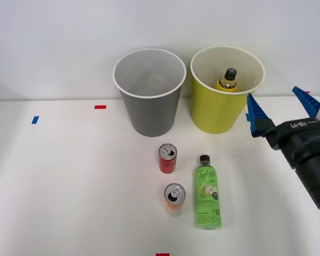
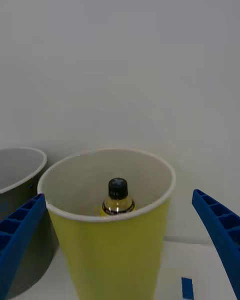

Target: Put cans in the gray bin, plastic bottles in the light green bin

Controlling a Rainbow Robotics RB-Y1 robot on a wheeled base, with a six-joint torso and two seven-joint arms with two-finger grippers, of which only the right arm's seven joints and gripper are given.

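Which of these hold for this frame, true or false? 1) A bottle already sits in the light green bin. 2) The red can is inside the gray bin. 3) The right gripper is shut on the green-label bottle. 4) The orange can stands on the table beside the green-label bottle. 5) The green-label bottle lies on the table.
1) True: the yellow-label bottle stands inside the light green bin.
2) False: the red can stands on the table, in front of the gray bin.
3) False: the right gripper is open, holding nothing, beside the light green bin.
4) True: the orange can stands left of the green-label bottle.
5) True: it lies flat, cap toward the bins.
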